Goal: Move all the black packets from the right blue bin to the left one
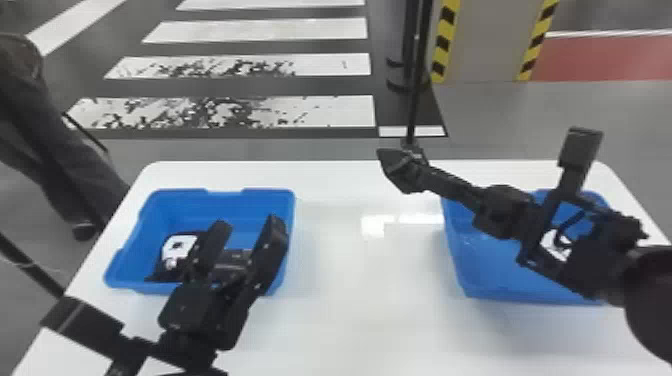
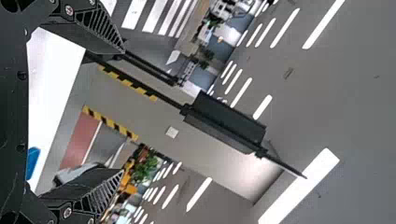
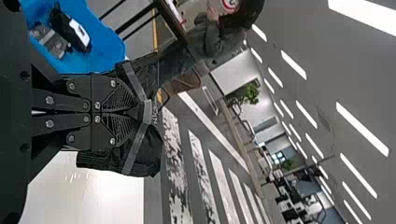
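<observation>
In the head view my right gripper [image 1: 429, 176] is above the table, between the bins, shut on a black packet [image 1: 397, 170]. The right wrist view shows that gripper [image 3: 125, 113] with its fingers pressed together on the black packet [image 3: 144, 154], which spreads out on both sides. My left gripper [image 1: 250, 225] stands open over the near part of the left blue bin [image 1: 270, 197]; in the left wrist view the gripper [image 2: 122, 112] has nothing between its fingers. Black packets, one with a white label [image 1: 177, 247], lie in the left bin. The right blue bin [image 1: 480, 290], partly hidden by my right arm, holds something white [image 1: 555, 245].
Both bins stand on a white table [image 1: 370, 320], with bare tabletop between them. A thin black pole [image 1: 414, 100] rises behind the table's far edge. My right arm reaches across the right bin from the right side.
</observation>
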Robot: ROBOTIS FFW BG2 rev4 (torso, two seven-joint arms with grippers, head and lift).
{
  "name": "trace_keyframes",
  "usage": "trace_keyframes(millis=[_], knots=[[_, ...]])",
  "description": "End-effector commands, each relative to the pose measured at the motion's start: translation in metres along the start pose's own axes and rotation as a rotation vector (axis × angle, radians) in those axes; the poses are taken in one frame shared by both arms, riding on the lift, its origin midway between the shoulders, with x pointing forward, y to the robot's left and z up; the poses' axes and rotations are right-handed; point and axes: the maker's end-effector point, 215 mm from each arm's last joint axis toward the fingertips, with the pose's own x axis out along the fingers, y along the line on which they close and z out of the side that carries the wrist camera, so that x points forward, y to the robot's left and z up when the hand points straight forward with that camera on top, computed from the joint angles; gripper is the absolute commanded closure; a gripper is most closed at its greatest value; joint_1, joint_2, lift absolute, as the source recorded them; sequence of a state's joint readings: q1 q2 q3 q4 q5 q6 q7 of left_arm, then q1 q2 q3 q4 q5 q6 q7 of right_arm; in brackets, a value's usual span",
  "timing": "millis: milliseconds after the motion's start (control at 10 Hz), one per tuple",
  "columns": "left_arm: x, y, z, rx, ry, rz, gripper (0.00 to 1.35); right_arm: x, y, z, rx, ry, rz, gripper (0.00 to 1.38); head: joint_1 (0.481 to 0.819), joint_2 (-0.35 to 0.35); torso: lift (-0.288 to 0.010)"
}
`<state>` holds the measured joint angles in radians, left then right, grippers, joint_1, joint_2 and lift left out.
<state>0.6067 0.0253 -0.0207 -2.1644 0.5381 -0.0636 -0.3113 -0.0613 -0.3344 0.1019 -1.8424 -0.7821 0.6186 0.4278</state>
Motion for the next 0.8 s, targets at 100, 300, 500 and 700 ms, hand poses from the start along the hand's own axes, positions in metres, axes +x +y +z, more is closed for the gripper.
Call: trace_keyframes(millis=[100, 300, 500, 700], knots=[[0.008, 0.002, -0.006, 0.015, 0.046, -0.017, 0.13, 0.024, 0.051, -0.019, 0.03, 0.043, 0.124, 1.26, 0.695, 0.108, -0.14], [0.007, 0.006, -0.006, 0.028, 0.05, -0.008, 0.13, 0.035, 0.095, -0.036, 0.068, 0.072, 0.22, 1.26, 0.695, 0.154, -0.14], [0.002, 0.027, -0.001, 0.124, 0.061, 0.034, 0.13, 0.042, 0.107, -0.045, 0.06, 0.094, 0.246, 1.26, 0.695, 0.217, -0.14], [0.003, 0.027, -0.001, 0.123, 0.063, 0.037, 0.13, 0.044, 0.116, -0.047, 0.069, 0.099, 0.266, 1.26, 0.695, 0.257, -0.14]])
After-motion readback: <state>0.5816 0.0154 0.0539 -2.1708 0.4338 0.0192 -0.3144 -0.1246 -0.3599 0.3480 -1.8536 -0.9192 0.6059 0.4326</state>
